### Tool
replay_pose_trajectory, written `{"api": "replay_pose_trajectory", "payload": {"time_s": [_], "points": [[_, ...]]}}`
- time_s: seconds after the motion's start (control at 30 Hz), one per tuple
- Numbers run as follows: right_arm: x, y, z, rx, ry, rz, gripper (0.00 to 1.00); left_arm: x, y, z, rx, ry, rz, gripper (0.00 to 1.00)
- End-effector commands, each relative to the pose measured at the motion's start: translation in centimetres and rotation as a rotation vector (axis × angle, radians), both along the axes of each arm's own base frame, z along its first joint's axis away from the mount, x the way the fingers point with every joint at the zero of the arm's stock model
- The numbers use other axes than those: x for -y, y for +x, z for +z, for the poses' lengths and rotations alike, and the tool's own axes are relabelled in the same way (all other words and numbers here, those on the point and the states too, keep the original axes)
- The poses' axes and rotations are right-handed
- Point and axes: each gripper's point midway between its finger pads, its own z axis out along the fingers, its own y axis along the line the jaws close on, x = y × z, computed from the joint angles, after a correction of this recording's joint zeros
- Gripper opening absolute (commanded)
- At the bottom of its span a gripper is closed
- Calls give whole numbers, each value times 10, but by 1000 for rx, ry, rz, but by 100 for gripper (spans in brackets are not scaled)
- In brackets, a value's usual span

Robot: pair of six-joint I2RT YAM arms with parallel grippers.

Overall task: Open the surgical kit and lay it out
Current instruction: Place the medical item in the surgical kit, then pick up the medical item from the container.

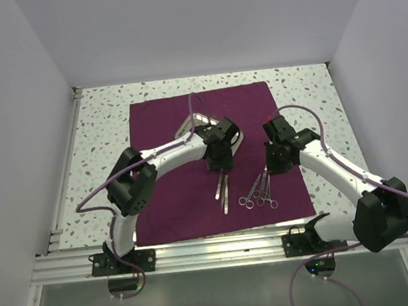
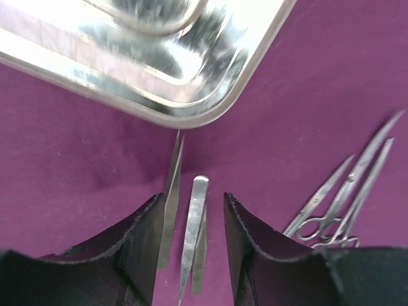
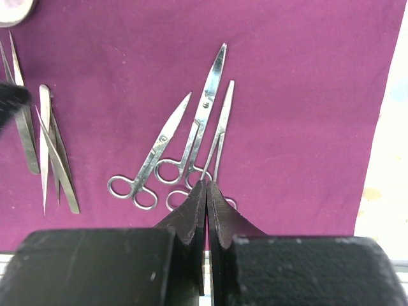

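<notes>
The surgical kit lies unfolded: a maroon cloth (image 1: pixel 173 207) spread flat, with a shiny steel tray (image 1: pixel 195 122) at its back, partly under my left arm. Three tweezers (image 1: pixel 223 191) lie side by side at the cloth's middle, and three ring-handled instruments (image 1: pixel 259 191) are fanned out to their right. My left gripper (image 2: pixel 191 197) hovers open just above the tweezers (image 2: pixel 194 223), which rest on the cloth (image 2: pixel 76 159) between its fingers, near the tray (image 2: pixel 159 57). My right gripper (image 3: pixel 207 186) is shut and empty over the ring handles (image 3: pixel 185 159).
The cloth sits on a speckled white table (image 1: pixel 100 135) with white walls on three sides. A metal rail (image 1: pixel 200 252) runs along the near edge. The cloth's right border and bare table (image 3: pixel 390 159) show in the right wrist view.
</notes>
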Motion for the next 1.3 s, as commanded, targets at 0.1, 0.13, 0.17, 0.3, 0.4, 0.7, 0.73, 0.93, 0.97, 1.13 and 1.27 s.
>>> {"api": "replay_pose_trajectory", "payload": {"time_s": [0.1,0.13,0.17,0.3,0.4,0.7,0.73,0.93,0.97,1.13,1.27], "points": [[11,-3,11,52,-24,-35,0,-8,74,63,205,21,-9,45],[12,-4,12,54,-25,-37,0,-9,90,70,238,22,1,45],[13,-6,12,53,-27,-37,0,-22,106,71,247,36,25,45],[16,-10,14,59,-27,-41,0,-46,157,65,283,77,45,45],[14,-11,16,54,-15,-47,0,-61,194,59,320,105,63,45],[9,-18,9,-9,1,-38,0,-58,264,26,440,101,18,47],[9,-19,9,-15,-2,-35,0,-55,270,28,460,95,21,47],[10,-18,6,-39,-23,-19,0,-49,283,7,475,92,8,48],[11,-17,6,-40,-30,-15,0,-50,283,5,472,98,9,48],[11,-8,6,-38,-55,-7,0,-66,277,-21,428,196,1,44],[8,0,5,-27,-50,-4,0,-81,264,-43,363,272,-14,37]]}}
